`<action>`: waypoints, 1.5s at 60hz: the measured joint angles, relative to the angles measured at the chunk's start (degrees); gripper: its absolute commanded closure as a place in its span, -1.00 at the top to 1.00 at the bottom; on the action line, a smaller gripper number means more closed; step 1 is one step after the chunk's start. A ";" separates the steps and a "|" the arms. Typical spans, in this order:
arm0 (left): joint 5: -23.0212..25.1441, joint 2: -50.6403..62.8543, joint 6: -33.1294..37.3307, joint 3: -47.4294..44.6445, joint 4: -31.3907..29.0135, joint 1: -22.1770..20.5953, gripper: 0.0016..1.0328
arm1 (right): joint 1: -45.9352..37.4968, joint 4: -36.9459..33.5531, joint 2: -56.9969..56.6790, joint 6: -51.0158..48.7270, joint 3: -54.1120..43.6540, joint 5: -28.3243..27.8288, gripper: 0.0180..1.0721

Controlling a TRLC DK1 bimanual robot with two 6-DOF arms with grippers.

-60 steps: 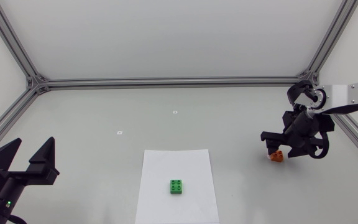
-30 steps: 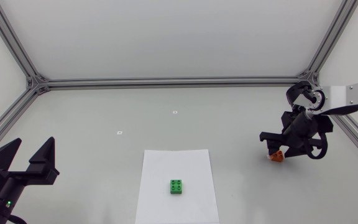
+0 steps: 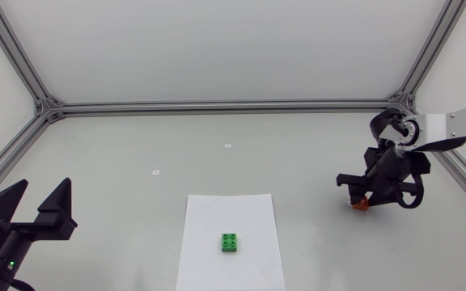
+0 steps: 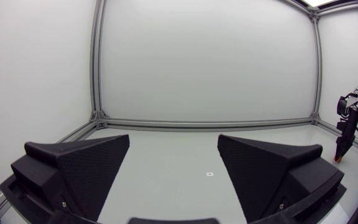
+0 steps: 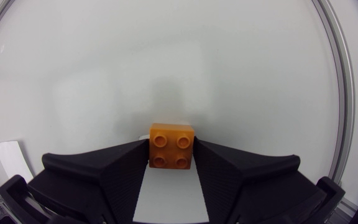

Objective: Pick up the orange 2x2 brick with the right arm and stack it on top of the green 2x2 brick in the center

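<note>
Green plastic 2x2 brick (image 3: 230,242) lies on a white paper sheet (image 3: 217,214) at the middle of the grey table (image 3: 136,145) in the head view. Well apart, at the table's right side, the right claw (image 3: 360,200) is down over the orange plastic 2x2 brick (image 3: 362,205). Left wrist view: the left claw (image 4: 173,149) gapes wide. Right wrist view: both black fingers (image 5: 123,168) touch the orange plastic 2x2 brick's opposite sides, gripping it.

Matte black wedge-fingered left hand (image 4: 174,140), white-linked right arm (image 3: 459,123)

Orange 2x2 brick (image 5: 172,146), studs up, gripped by right end effector (image 5: 172,163); green 2x2 brick (image 3: 230,242) upright on white sheet (image 3: 217,212).
</note>
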 measured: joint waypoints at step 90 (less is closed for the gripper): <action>0.00 0.00 0.00 0.00 0.00 0.00 0.92 | 20.48 -4.33 -14.78 -10.93 -2.62 2.36 -0.40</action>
